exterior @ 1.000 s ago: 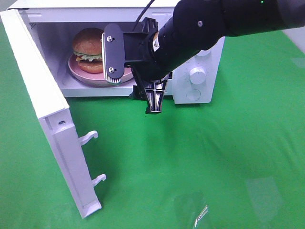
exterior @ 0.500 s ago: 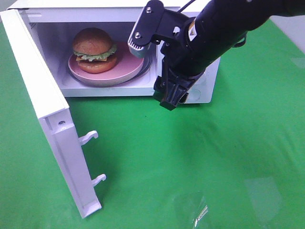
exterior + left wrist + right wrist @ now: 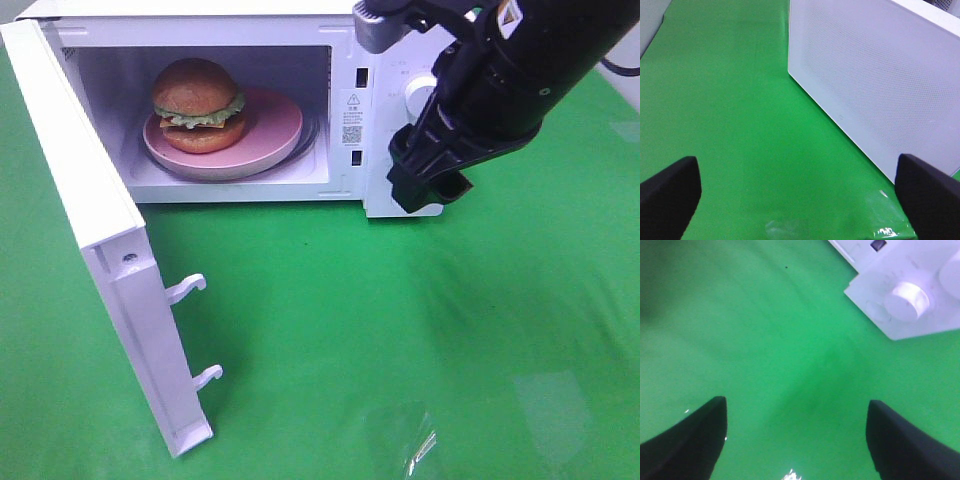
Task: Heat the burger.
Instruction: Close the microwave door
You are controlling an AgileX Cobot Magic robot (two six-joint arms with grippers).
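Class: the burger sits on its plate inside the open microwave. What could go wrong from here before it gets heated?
1. The door stands wide open; a hard push from the left gripper might slam it or shift the microwave.
2. The right gripper hangs close to the knob and could bump it or meet the closing door.
3. The tall burger sits off-centre on the plate; a jolt might topple it.
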